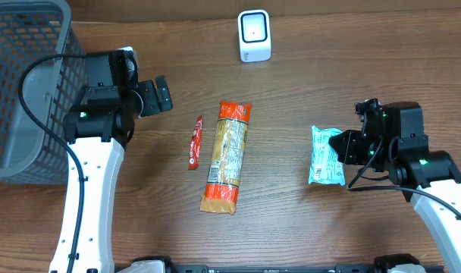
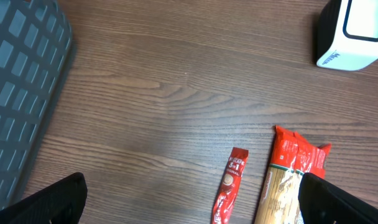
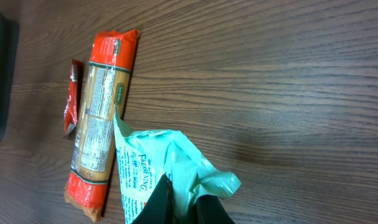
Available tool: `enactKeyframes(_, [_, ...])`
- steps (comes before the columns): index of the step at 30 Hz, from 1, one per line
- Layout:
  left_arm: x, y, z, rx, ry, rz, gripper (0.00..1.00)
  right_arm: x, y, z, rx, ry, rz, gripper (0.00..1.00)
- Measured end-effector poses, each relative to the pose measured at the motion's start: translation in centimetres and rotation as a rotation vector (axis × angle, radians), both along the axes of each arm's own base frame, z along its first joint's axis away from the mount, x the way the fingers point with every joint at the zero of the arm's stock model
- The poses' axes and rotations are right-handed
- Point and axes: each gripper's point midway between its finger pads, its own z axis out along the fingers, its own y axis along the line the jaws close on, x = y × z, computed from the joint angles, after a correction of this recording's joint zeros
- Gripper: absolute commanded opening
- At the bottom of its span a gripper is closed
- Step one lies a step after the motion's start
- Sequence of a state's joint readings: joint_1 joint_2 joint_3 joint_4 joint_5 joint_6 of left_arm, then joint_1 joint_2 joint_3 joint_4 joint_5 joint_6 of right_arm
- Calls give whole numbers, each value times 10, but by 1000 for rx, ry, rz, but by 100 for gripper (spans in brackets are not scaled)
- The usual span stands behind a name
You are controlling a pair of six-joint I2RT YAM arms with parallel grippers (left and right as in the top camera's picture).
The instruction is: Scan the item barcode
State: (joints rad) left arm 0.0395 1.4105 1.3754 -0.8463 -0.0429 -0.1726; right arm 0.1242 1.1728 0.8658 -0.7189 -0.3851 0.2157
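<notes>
My right gripper [image 1: 338, 145] is pinched tight on the right edge of the mint-green packet [image 1: 325, 155], which lies at the right side of the table [image 1: 306, 91] with its film bunched up between my fingers. Bare wood runs from there to the white scanner [image 1: 254, 36] at the far middle. The long pasta packet [image 1: 227, 155] lies to the left with a thin red sachet [image 1: 195, 142] just beside it, and my left gripper [image 1: 158, 96], spread wide and holding nothing, hangs near the grey basket [image 1: 26, 83] at the far-left edge.
</notes>
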Motion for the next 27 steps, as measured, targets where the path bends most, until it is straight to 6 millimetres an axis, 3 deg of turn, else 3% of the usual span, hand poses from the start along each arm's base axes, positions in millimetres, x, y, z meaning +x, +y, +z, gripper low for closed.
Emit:
enactKeyframes(8, [0, 0, 0, 0, 0, 0, 100, -5, 1, 10, 12, 40, -5, 3])
enactKeyframes(10, [0, 0, 0, 0, 0, 0, 100, -1, 2, 26, 15, 32, -6, 4])
enactKeyframes(15, [0, 0, 0, 0, 0, 0, 100, 9, 1, 88, 9, 5, -13, 3])
enactKeyframes(20, [0, 0, 0, 0, 0, 0, 100, 14, -4, 120, -44, 42, -12, 4])
enactKeyframes(27, [0, 0, 0, 0, 0, 0, 100, 33, -5, 142, -59, -38, -6, 3])
